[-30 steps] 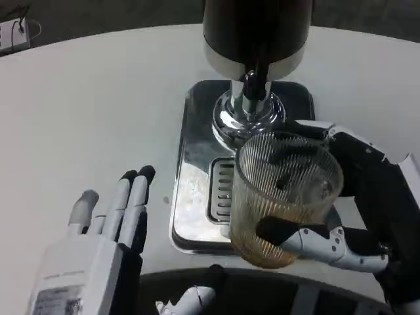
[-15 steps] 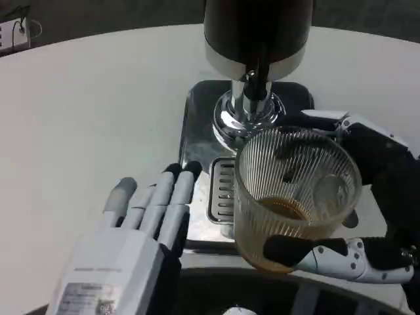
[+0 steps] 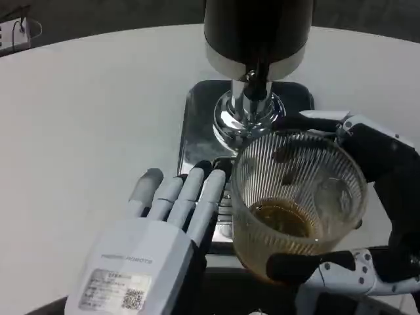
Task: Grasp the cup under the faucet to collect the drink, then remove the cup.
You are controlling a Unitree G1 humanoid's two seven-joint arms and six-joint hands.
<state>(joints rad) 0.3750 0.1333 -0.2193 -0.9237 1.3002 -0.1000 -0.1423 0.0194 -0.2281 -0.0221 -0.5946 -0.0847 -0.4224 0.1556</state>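
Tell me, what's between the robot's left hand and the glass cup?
Almost nothing: in the head view the left hand's fingertips nearly reach the cup; only a sliver of the dispenser's shiny drip tray shows in the gap.

Round white table [image 3: 85, 111], dark surroundings

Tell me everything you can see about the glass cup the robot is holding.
The cup is clear glass with fine vertical ribs, wide-mouthed and roughly upright. A shallow layer of amber drink sits in its bottom. The right hand grips it, fingers behind and a thumb across its lower front. It sits just in front of the chrome faucet, above the metal drip tray.
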